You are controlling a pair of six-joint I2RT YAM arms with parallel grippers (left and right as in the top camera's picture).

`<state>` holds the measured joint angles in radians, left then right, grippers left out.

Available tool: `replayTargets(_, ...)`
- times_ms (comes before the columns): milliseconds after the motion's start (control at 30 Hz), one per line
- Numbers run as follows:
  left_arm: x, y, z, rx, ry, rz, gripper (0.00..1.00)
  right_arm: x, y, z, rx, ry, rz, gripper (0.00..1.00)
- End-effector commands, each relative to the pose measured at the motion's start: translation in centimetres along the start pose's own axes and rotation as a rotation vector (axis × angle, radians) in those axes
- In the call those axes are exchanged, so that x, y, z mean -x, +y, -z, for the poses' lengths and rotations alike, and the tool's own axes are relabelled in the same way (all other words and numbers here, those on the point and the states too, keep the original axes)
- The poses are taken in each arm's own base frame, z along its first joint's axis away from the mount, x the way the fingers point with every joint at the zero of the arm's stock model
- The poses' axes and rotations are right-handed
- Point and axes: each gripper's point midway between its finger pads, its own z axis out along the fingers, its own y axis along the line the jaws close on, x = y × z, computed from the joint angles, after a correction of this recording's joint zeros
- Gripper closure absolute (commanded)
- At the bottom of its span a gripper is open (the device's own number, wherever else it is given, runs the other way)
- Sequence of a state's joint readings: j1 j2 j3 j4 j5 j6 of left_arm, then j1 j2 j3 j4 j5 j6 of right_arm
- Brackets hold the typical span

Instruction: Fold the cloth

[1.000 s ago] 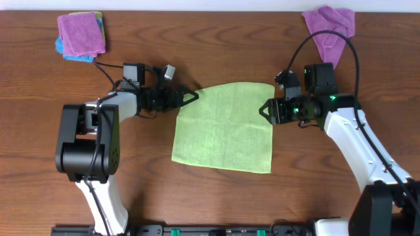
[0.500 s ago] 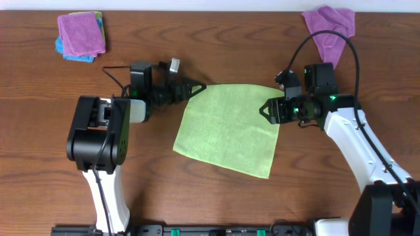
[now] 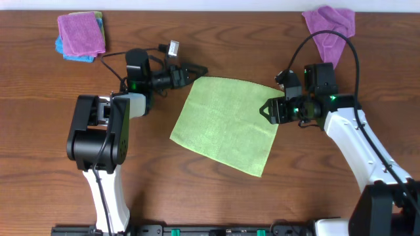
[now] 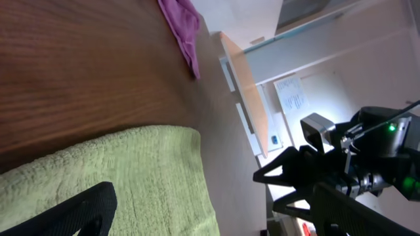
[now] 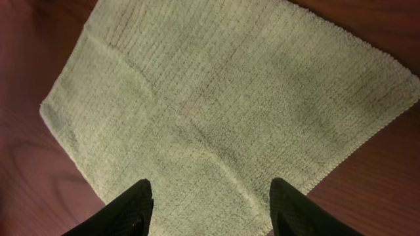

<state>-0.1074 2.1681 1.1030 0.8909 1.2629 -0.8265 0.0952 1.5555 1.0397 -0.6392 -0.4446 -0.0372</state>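
Note:
The lime-green cloth (image 3: 223,124) lies flat on the wooden table, turned askew. My left gripper (image 3: 200,71) stands open at its far left corner, held nearly level well above the table. In the left wrist view one finger (image 4: 85,210) rests over the cloth (image 4: 131,177), the other finger (image 4: 295,177) is off beyond its edge, and the left gripper (image 4: 184,187) holds nothing. My right gripper (image 3: 264,110) is at the cloth's right edge. Its two fingers stand apart over the cloth (image 5: 216,98); the right gripper (image 5: 210,190) is open, with flat fabric below.
A purple cloth (image 3: 81,34) lies on a blue cloth (image 3: 65,49) at the far left corner. Another purple cloth (image 3: 330,26) lies at the far right, also seen as the purple cloth (image 4: 180,26) in the left wrist view. Cables trail from both wrists.
My left gripper swung toward the far side and to the right. The cloth's far left corner went with it, so the cloth turned clockwise. The right arm has not moved.

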Motion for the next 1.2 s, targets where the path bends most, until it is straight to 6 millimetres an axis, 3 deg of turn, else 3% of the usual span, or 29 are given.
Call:
replayTargets(0, 0.2, 0.0, 0.5, -0.019, 0.013, -0.028, 0.04, 0.4, 0.7, -0.2, 0.006, 0.001, 0.013, 0.42)
replayTargets(200, -0.7, -0.7, 0.7, -0.061, 0.066, -0.027, 0.04, 0.3, 1.1, -0.3, 0.010, 0.005, 0.024, 0.43)
replayTargets(300, -1.4, -0.7, 0.4, -0.070, 0.093, -0.017, 0.04, 0.3, 0.6, -0.4, -0.014, 0.006, 0.024, 0.51)
replayTargets(400, -1.9, 0.0, 0.2, -0.049, 0.100, -0.008, 0.04, 0.4, -0.2, -0.4, -0.061, 0.004, 0.025, 0.98)
replayTargets(600, -1.8, 4.8, 0.5, 0.170, 0.023, -0.030, 0.04, 0.8, -0.9, -0.3, -0.093, -0.015, 0.021, 0.99)
replayTargets(700, -0.7, 6.2, 0.8, 0.260, -0.028, -0.093, 0.04, 0.8, -0.9, -0.3, -0.093, -0.012, 0.020, 0.99)
replayTargets(800, 2.1, 6.1, 1.1, 0.302, -0.073, -0.197, 0.04, 0.8, -0.9, -0.3, -0.095, -0.014, 0.021, 0.99)
replayTargets(1000, 7.9, 3.5, 0.3, 0.363, -0.059, -0.390, 0.04, 1.5, -0.9, -0.2, -0.098, -0.041, 0.032, 0.99)
replayTargets(1067, 9.4, 3.8, 0.4, 0.497, -0.020, -0.460, 0.04, 1.9, -0.9, -0.2, -0.097, -0.055, 0.037, 0.99)
replayTargets(1167, 9.8, 4.9, 1.5, 0.729, 0.081, -0.513, 0.04, 2.1, -0.9, -0.2, -0.098, -0.066, 0.042, 0.99)
